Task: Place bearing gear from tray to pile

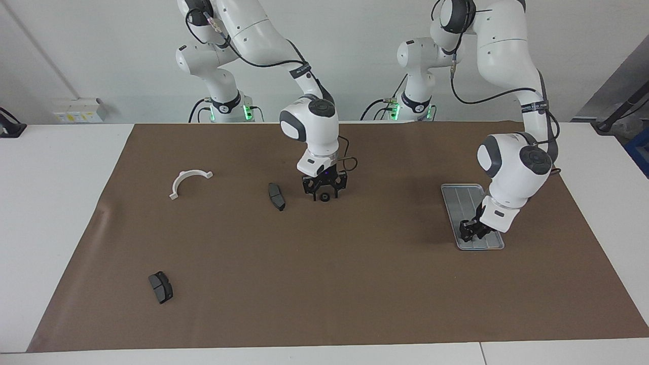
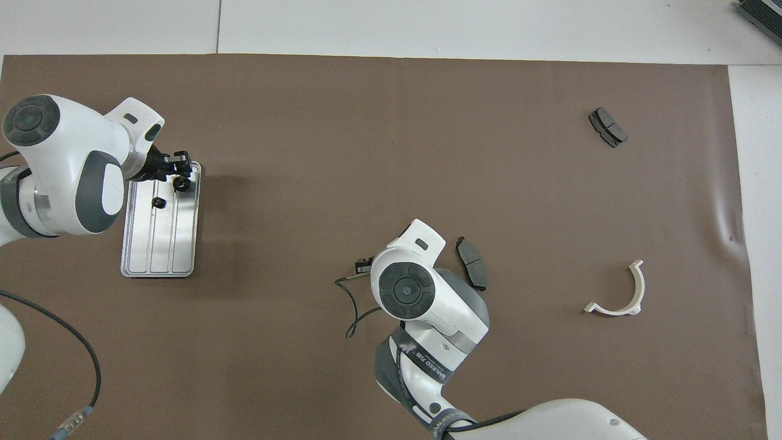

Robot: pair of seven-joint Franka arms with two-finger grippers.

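Note:
The silver ridged tray [image 1: 456, 197] lies on the brown mat toward the left arm's end of the table; it also shows in the overhead view [image 2: 159, 244]. Two small black bearing gears show in it: one [image 2: 159, 202] on a ridge, another [image 2: 181, 183] at the tray's end farther from the robots. My left gripper [image 1: 469, 232] is low over that end, right at the second gear [image 2: 176, 170]. My right gripper [image 1: 324, 190] is open just above a single black gear [image 1: 324, 197] on the mat's middle. In the overhead view its wrist hides that gear.
A dark brake pad [image 1: 276, 196] lies beside the right gripper [image 2: 471, 263]. Another pad [image 1: 160, 287] lies farther from the robots toward the right arm's end [image 2: 607, 127]. A white half-ring [image 1: 188, 181] lies there too [image 2: 620, 293].

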